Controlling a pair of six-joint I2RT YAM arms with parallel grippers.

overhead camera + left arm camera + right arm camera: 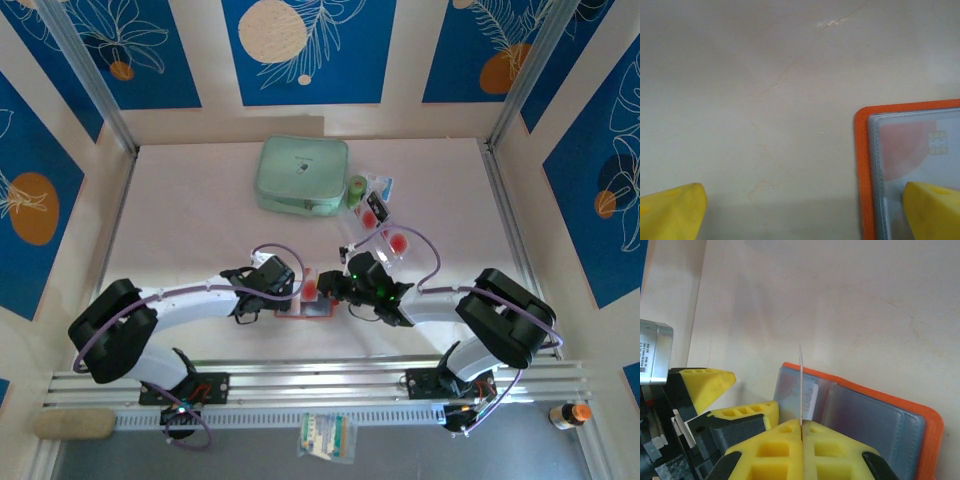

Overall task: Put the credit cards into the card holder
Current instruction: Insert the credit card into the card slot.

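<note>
The orange-red card holder (312,306) lies open on the table between both arms, its greyish pockets (865,415) facing up. One credit card with a red circle (912,145) sits under a clear pocket. My right gripper (801,422) is shut on another credit card (801,382), held on edge just above the holder's left pocket. My left gripper (802,215) is open. One of its yellow fingers (932,210) lies over the holder's pocket and the other (670,210) is over bare table. More credit cards (397,241) lie behind the right arm.
A mint-green zip case (303,175) sits at the back centre, with a green roll (357,187) and a clear tray (378,198) to its right. Metal rails (320,375) run along the near edge. A small bottle (570,412) stands at the front right.
</note>
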